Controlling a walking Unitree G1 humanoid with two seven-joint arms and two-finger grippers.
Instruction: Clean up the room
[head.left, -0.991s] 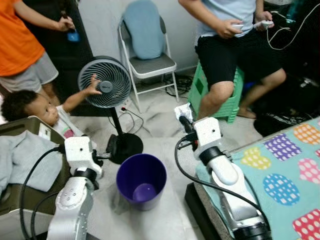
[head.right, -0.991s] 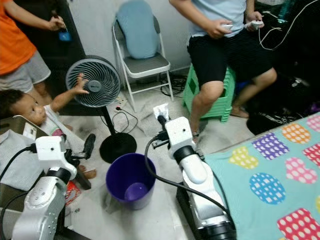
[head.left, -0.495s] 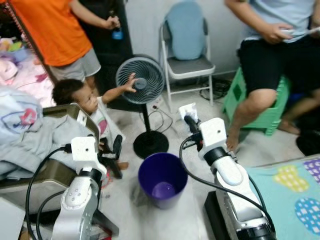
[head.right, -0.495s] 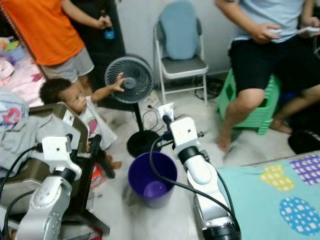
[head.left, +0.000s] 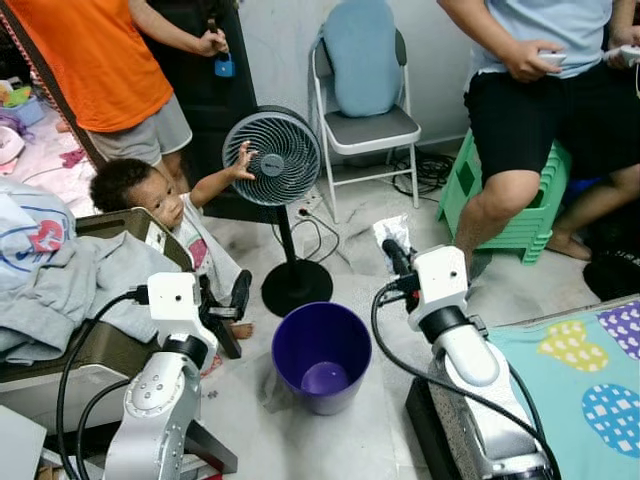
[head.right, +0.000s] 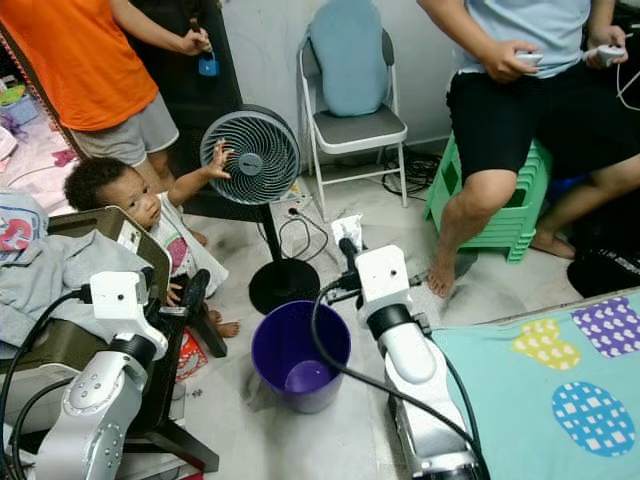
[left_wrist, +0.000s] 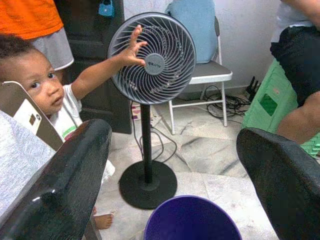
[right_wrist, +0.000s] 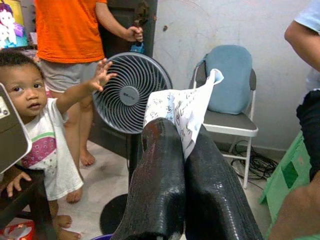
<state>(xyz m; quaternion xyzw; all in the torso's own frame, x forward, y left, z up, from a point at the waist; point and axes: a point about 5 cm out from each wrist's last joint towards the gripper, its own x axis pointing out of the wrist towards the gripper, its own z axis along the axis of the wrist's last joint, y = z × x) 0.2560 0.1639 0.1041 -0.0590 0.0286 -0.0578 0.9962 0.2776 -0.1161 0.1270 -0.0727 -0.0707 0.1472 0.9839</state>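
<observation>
A purple bin (head.left: 322, 355) stands on the floor between my two arms, empty but for a pale patch at its bottom. My right gripper (head.left: 392, 252) is shut on a crumpled white paper scrap (right_wrist: 182, 107), held well above the floor just beyond the bin's right rim. The scrap (head.left: 388, 232) sticks up past the fingertips. My left gripper (left_wrist: 175, 165) is open with nothing between its fingers. It hovers to the left of the bin, near a dark chair leg, and faces the fan.
A standing fan (head.left: 271, 160) is right behind the bin, and a small child (head.left: 150, 200) touches its grille. A person in orange (head.left: 110, 70) stands behind. A folding chair (head.left: 365, 110), a person seated on a green stool (head.left: 510, 190), a clothes-laden seat (head.left: 60, 280) and a patterned bed (head.left: 590, 370) hem the floor.
The camera swung left, then slightly back, so the whole scene shifted. My right gripper still holds the paper near the bin. The child keeps a hand on the fan.
</observation>
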